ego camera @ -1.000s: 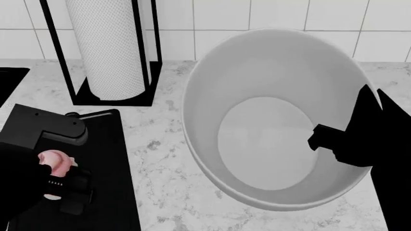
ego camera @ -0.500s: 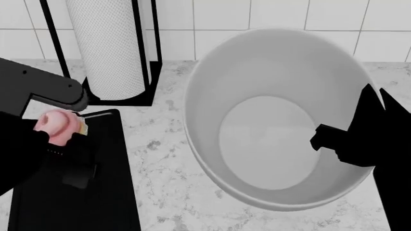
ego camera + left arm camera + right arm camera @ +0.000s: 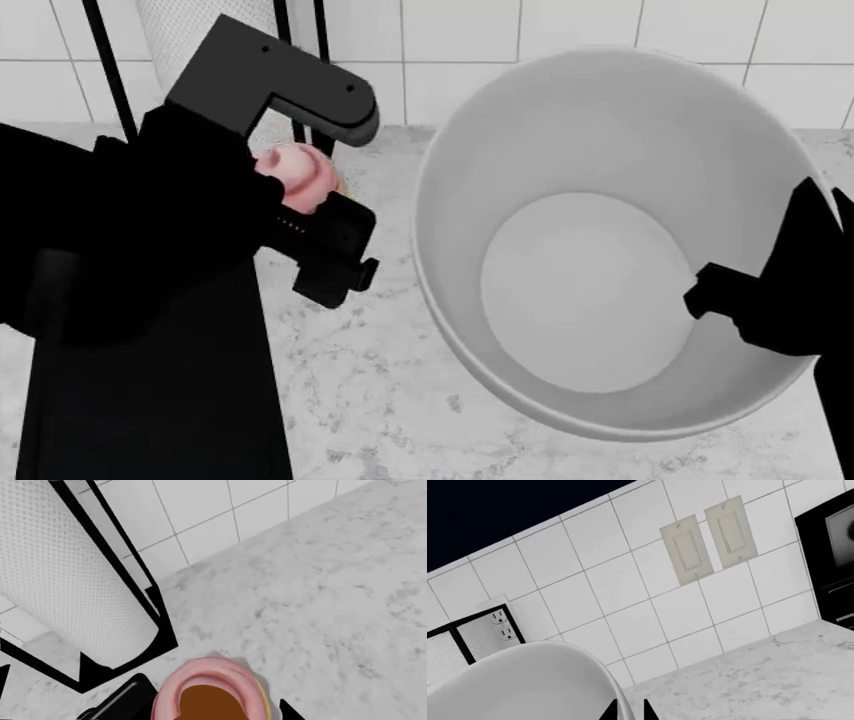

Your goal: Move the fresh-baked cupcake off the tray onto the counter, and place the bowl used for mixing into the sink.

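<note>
My left gripper (image 3: 310, 200) is shut on the cupcake (image 3: 299, 174), pink frosting showing, and holds it in the air past the tray's far right corner, over the marble counter (image 3: 347, 390). In the left wrist view the cupcake (image 3: 212, 690) fills the space between the jaws, above the counter (image 3: 320, 605). The black tray (image 3: 147, 410) lies at lower left. My right gripper (image 3: 727, 295) is shut on the rim of the large white bowl (image 3: 587, 240), held tilted in the air. In the right wrist view the bowl rim (image 3: 534, 680) sits between the fingertips. The sink is out of view.
A white paper-towel roll (image 3: 60, 585) in a black stand stands at the back left against the tiled wall, close behind the left gripper. Wall switches (image 3: 707, 540) and an outlet (image 3: 500, 625) are on the tiles; a black appliance (image 3: 830, 555) stands at the counter's end.
My left gripper has lifted the cupcake off the tray and carried it up and to the right, over the counter. The bowl in the right gripper has shifted slightly right.
</note>
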### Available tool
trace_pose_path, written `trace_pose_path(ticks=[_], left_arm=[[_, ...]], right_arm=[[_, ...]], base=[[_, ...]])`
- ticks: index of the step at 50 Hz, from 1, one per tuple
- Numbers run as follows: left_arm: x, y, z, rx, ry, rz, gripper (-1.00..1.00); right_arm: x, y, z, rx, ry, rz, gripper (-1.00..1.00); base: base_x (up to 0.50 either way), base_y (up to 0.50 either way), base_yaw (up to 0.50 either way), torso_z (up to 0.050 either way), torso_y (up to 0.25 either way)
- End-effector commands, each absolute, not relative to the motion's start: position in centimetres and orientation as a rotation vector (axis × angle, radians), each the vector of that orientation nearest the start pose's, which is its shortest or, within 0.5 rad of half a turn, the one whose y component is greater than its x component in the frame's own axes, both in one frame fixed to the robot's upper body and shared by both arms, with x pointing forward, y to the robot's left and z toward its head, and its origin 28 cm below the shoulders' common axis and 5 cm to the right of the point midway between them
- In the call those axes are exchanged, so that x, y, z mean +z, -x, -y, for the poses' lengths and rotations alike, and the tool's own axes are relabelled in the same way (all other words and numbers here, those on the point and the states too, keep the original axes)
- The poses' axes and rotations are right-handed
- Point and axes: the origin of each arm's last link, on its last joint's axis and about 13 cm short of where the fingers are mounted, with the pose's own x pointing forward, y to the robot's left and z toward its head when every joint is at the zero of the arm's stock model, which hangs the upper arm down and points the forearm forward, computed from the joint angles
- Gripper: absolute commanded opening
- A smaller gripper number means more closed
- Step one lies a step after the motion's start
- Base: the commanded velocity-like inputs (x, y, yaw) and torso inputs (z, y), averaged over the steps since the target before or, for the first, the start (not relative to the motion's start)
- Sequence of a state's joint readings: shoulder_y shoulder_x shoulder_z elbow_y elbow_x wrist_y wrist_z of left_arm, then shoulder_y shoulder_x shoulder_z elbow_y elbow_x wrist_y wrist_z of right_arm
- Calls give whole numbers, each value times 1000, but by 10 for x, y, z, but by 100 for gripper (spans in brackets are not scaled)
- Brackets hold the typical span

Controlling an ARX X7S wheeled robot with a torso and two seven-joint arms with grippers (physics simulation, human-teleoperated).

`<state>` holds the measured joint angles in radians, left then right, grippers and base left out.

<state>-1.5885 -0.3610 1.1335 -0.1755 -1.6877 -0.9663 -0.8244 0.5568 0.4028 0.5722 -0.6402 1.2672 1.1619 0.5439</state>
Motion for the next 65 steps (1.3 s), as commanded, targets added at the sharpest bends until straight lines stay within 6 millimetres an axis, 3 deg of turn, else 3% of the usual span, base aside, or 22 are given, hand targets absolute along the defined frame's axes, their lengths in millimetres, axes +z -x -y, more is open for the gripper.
trace_pose_path(ticks=[1,27,61,62,65], left_arm=[[281,-332,-108,-399,-347,-494,-100],[204,-355,-87,-438,-347,-680,-100],[176,-354,-87,-438,-336,-771,-100],[176,-354,-87,-441,-339,-772,100],[187,-353,-82,-465,-337,-733,100]], right_arm=[[237,-209,182,-79,-398,157,-100],[238,-204,190,-100,-412,173,-100],[243,-180,203,-175,-422,243,-100],[243,-181,203,-177,-424,244,-100],[243,-181,202,-173,-421,242,-100]], base=[[0,0,0,15,0],[0,0,0,0,1],[1,0,0,0,1],[0,0,0,0,0],[0,0,0,0,0]])
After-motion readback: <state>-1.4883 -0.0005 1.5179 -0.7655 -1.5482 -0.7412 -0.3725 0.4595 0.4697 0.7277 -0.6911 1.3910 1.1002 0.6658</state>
